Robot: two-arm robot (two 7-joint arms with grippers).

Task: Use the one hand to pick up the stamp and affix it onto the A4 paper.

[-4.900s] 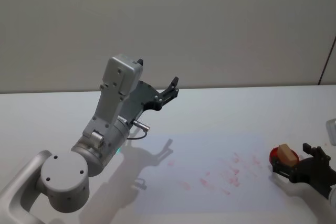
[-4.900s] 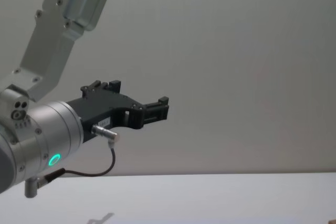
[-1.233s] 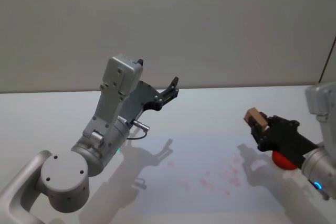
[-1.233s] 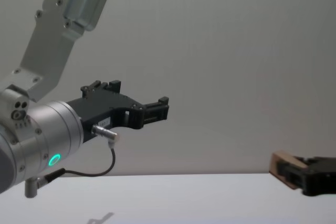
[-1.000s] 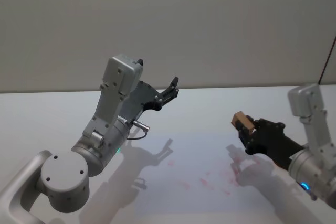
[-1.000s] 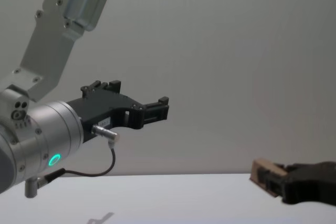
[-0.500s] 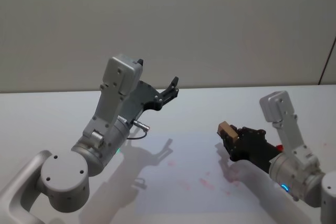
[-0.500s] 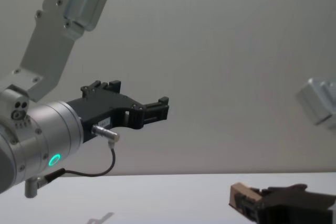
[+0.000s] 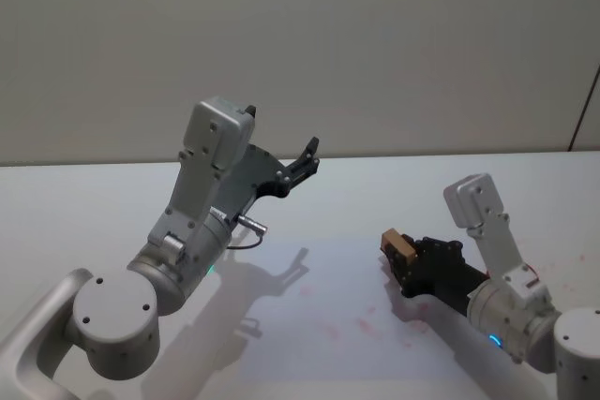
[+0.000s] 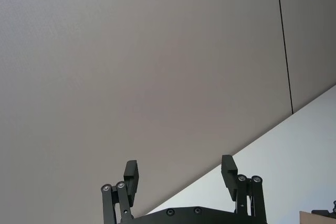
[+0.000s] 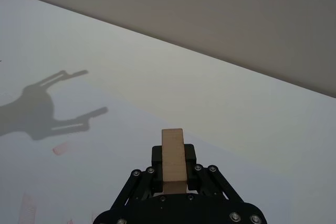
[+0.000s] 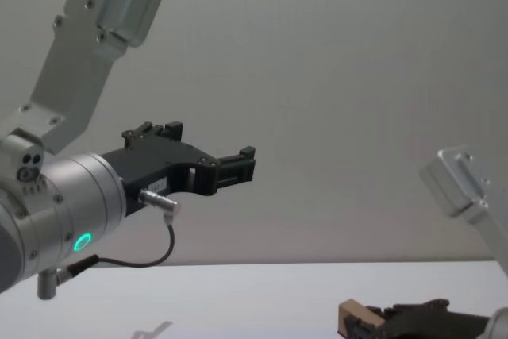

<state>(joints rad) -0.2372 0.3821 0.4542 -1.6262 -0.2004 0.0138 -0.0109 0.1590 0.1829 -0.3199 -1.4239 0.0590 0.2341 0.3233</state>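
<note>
The black plastic right gripper (image 9: 405,259), with its blocky fingers, is clamped on the small light tan wooden stamp (image 9: 398,246) and holds it over the right half of the white A4 paper (image 9: 337,269), near the sheet's far edge. The right wrist view shows the stamp (image 11: 173,158) upright between the two fingers, its end standing proud of them, with the paper lying below and beyond it. Faint pink marks (image 9: 366,327) dot the paper nearer the robot than the stamp. The black left gripper (image 9: 307,152), on its silver cylinder, hangs high above the paper's far left corner with its jaws apart, and its shadow (image 9: 281,278) falls on the paper's left part.
</note>
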